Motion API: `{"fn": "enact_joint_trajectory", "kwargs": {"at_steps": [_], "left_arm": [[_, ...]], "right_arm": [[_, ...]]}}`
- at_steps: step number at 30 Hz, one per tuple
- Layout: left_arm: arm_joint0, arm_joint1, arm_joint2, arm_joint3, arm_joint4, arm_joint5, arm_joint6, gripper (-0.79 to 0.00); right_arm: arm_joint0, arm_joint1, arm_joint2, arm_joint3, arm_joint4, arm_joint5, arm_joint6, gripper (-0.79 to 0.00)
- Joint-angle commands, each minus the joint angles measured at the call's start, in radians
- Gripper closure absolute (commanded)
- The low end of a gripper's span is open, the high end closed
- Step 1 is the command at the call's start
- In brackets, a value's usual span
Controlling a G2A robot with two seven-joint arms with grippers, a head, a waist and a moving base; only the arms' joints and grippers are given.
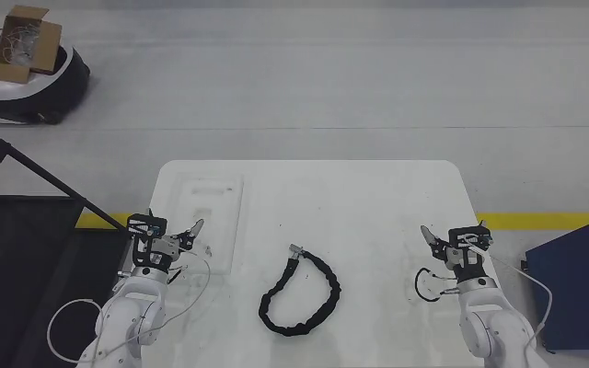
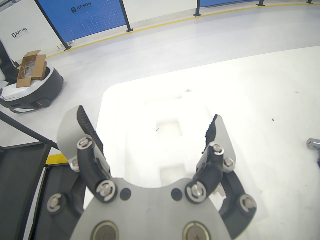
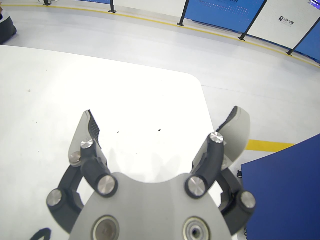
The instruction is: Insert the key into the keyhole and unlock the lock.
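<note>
Between the two tools, well apart from each, the lock (image 1: 299, 296) lies as a black sleeved loop on the worktop (image 1: 386, 198), likely put mid-way so either arm can reach it. Its metal end (image 2: 313, 143) is off to the left tool's (image 2: 148, 116) inner side, keyhole face seemingly turned toward that tool, which should suit an approach from there. Left tool is released, jaws spread wide, nothing between them. It hovers over the near edge of a white tray (image 1: 213, 195), recesses right ahead of its fingertips. A small dark speck (image 2: 157, 129) sits in the recess just ahead. It could be the key, but it is too small to tell, so key location is unconfirmed. Right tool (image 3: 161, 112) is also released and empty, above bare worktop close to the outer edge, lock far to its inner side. Judgement: nothing grasped, task not started. The open jaws look like a ready pose. Probably one tool takes the key and the other steadies the metal end, since a loose loop would slide or twist under insertion.
</note>
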Motion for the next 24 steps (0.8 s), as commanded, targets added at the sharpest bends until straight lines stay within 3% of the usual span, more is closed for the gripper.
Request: {"fn": "enact_joint_trajectory", "kwargs": {"at_steps": [1, 7, 13, 18, 20, 24], "left_arm": [[0.005, 0.000, -0.007, -0.015, -0.016, -0.026, 0.004, -0.785], [0.049, 0.004, -0.057, -0.108, 0.042, -0.035, 0.008, -0.785], [0.112, 0.011, -0.107, -0.257, 0.080, -0.123, -0.042, -0.785], [0.136, 0.016, -0.174, -0.357, -0.083, -0.228, -0.249, -0.785], [0.128, 0.018, -0.203, -0.397, -0.138, -0.219, -0.398, -0.785], [0.105, 0.022, -0.214, -0.445, -0.264, -0.257, -0.566, -0.785]], "right_arm": [[0.000, 0.000, 0.000, 0.000, 0.000, 0.000, 0.000, -0.785], [0.000, 0.000, 0.000, 0.000, 0.000, 0.000, 0.000, -0.785], [0.000, 0.000, 0.000, 0.000, 0.000, 0.000, 0.000, -0.785], [0.000, 0.000, 0.000, 0.000, 0.000, 0.000, 0.000, -0.785], [0.000, 0.000, 0.000, 0.000, 0.000, 0.000, 0.000, -0.785], [0.000, 0.000, 0.000, 0.000, 0.000, 0.000, 0.000, -0.785]]}}
